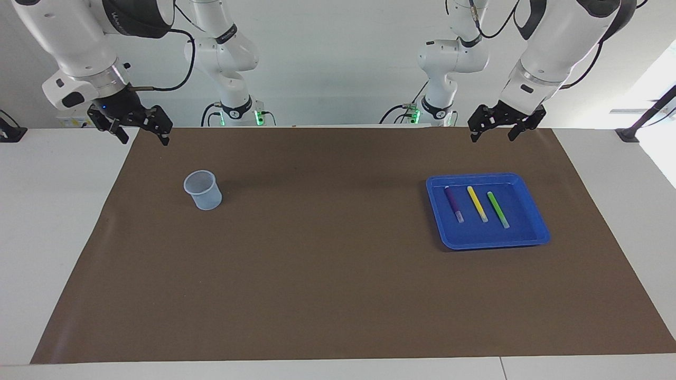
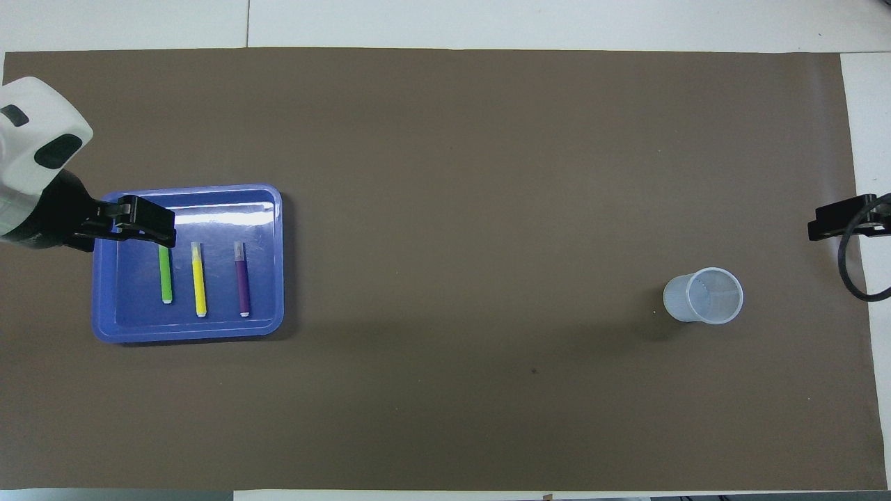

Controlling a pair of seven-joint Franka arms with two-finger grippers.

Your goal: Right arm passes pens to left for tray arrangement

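Observation:
The blue tray (image 1: 488, 244) lies on the brown mat toward the left arm's end; it also shows in the overhead view (image 2: 188, 332). Three pens lie in it side by side, apart from each other: purple (image 1: 453, 203) (image 2: 243, 278), yellow (image 1: 477, 203) (image 2: 199, 278) and green (image 1: 497, 209) (image 2: 166, 275). My left gripper (image 1: 492, 137) (image 2: 139, 221) hangs open and empty, raised well above the tray and touching nothing. My right gripper (image 1: 142, 138) (image 2: 832, 226) hangs open and empty, high over the mat's edge at the right arm's end.
A small translucent bluish cup (image 1: 203, 190) (image 2: 703, 296) stands upright and empty on the mat toward the right arm's end. The brown mat (image 1: 327, 253) covers most of the white table.

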